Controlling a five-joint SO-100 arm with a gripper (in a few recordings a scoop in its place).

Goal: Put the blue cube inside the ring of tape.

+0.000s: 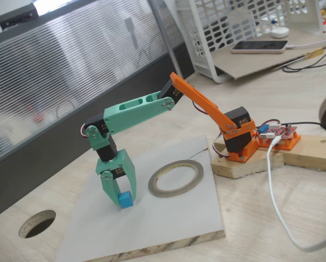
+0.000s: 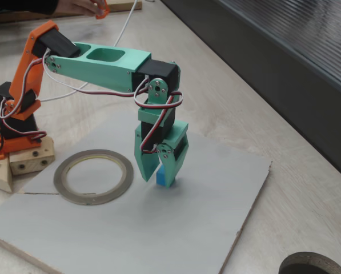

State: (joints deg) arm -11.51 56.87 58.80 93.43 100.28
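On grey board [image 1: 168, 218], wooden tabletop [image 1: 294, 207] beneath.

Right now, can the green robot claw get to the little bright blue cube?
Probably yes: the green gripper is already down around the small sky-blue cube on the grey board, with nothing in between.

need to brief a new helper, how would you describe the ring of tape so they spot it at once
Find the grey board lying on the wooden table. The ring of tape lies flat on it, between the arm's orange base and the green hand around the blue cube. It is thin, grey-silver and yellowish inside, unlike the dark round hole in the tabletop.
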